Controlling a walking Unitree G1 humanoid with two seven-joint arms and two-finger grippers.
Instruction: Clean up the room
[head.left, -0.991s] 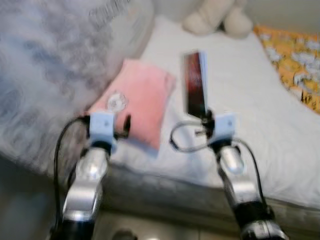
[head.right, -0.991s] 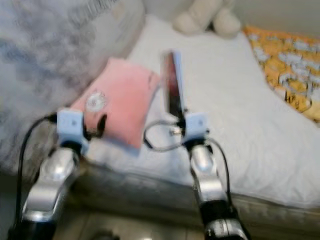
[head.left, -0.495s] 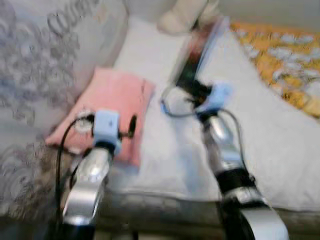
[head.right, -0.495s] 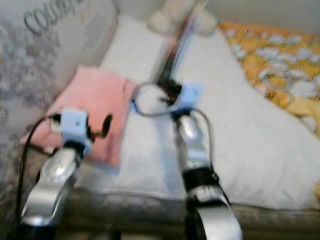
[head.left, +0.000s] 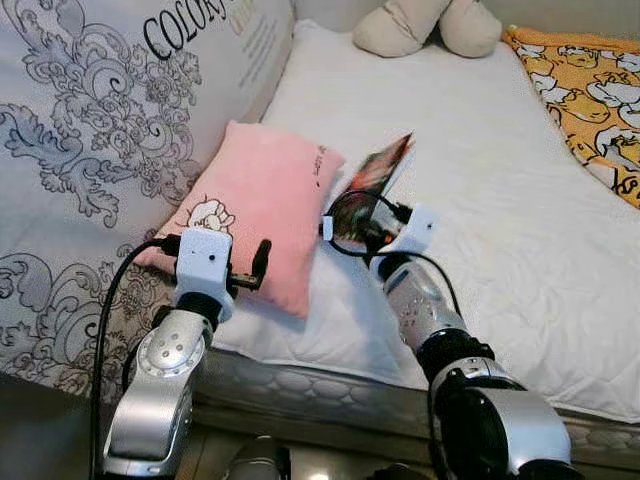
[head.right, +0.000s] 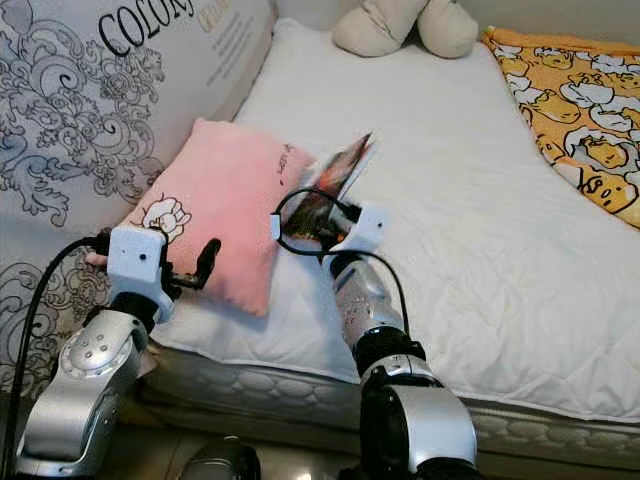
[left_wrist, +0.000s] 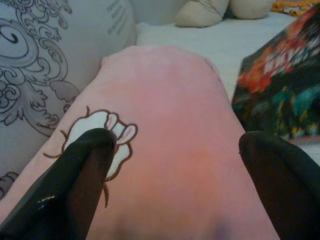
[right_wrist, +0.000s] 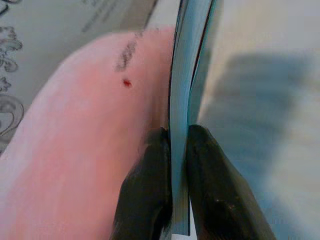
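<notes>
Lowered from its raised, upright position, the thin glossy book with a dark, colourful cover (head.left: 372, 190) is now tilted against the pink plush cushion with a rabbit motif (head.left: 255, 210) on the white quilted mattress (head.left: 500, 200), suggesting a set-down is under way. It is pinched edge-on by the right gripper (right_wrist: 172, 165). The left gripper (left_wrist: 170, 165) is held spread before the cushion.
</notes>
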